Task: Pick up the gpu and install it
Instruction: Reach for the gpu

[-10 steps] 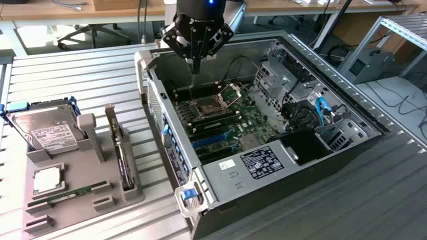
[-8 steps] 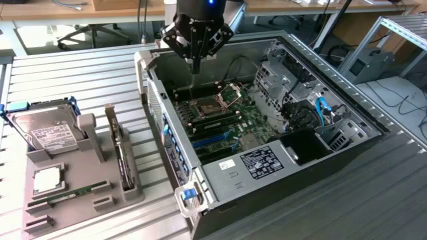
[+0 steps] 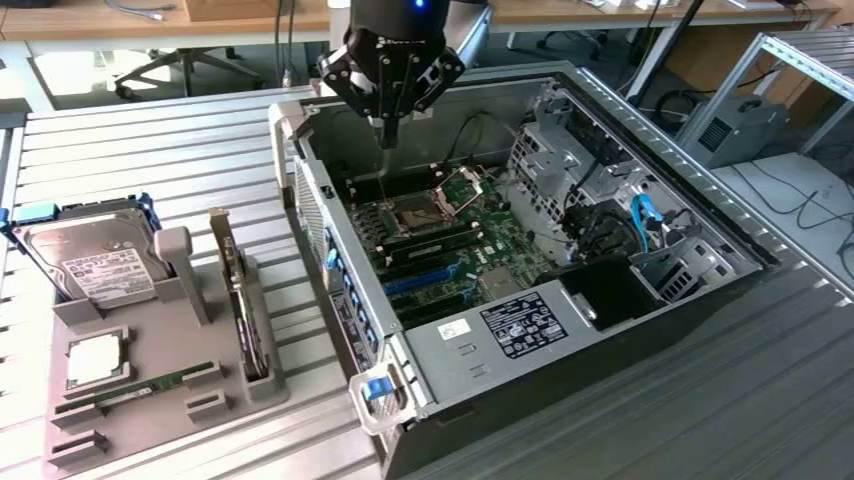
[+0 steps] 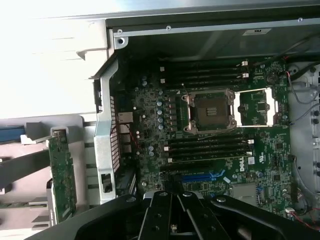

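The hard drive (image 3: 96, 262) label's print seems too small to read.

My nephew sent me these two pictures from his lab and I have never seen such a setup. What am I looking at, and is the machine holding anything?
This is a robot arm working beside an opened desktop computer case. One picture is taken by a camera standing off the arm, looking down on the whole bench. The other comes from a camera on the arm's wrist, looking down into the case at the motherboard.

The black claw is the gripper. It hangs above the case with its fingers shut, holding nothing.

On the exterior view's left sits a grey parts holder. It carries a silver hard drive, a slim green memory stick, and the gpu, a long thin card standing on edge in its slot. The gpu has not been picked up yet.
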You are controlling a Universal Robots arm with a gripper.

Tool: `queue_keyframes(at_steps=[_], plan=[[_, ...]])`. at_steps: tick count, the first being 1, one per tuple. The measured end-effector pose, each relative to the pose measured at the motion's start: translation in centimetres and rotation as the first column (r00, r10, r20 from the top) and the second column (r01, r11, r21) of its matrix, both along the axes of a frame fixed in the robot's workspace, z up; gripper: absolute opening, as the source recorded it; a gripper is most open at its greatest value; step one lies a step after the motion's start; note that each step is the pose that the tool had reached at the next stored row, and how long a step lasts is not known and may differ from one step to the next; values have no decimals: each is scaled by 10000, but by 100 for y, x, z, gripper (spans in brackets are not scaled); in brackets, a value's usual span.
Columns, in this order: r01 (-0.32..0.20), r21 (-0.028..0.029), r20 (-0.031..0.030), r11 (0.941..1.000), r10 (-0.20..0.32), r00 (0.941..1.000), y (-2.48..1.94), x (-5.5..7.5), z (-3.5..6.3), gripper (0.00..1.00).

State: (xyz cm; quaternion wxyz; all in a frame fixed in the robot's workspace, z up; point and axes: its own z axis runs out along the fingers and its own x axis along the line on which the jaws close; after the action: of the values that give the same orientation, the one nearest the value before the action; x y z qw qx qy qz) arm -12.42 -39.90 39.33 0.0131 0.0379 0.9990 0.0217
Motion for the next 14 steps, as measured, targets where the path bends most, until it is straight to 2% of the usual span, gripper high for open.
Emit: queue_keyframes(at_steps=[14], plan=[[0, 0, 0, 10000, 0, 10000, 0, -118, 0, 11]])
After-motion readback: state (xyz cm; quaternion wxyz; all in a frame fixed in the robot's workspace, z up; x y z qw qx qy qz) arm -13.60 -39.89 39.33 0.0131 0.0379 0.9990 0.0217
